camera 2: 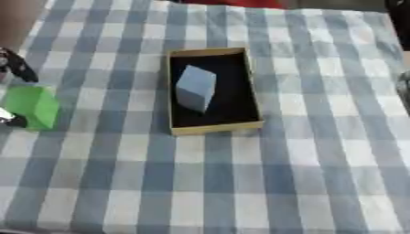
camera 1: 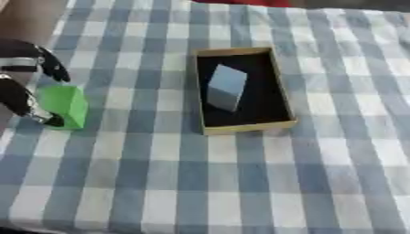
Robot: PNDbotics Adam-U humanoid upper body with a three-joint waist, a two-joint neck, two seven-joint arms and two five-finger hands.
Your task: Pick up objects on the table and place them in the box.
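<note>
Presently catalogued: left hand (camera 1: pixel 28 89), black with silver parts, reaching in from the left edge of the left eye view, its fingers (camera 1: pixel 54 66) and thumb spread open around a green block (camera 1: pixel 66 106), not closed on it. The right eye view is showing far less of this hand, only dark fingertips at the picture's left border, though most of the block is showing there. That view alone is catching a dark shape at its right edge, too little to name; the right hand itself is not showing plainly in either view.

Green block: bright green, flat-faced, sitting low over the blue-and-white checked tablecloth (camera 1: pixel 240 183), well left of the box and outside it; whether it is touching the cloth cannot be told.

Box (camera 1: pixel 243 129): shallow, rectangular, tan-rimmed with a black interior, lying near the table's middle.

Grey-blue block (camera 1: pixel 227 87): lying tilted inside the box, toward its left wall.
</note>
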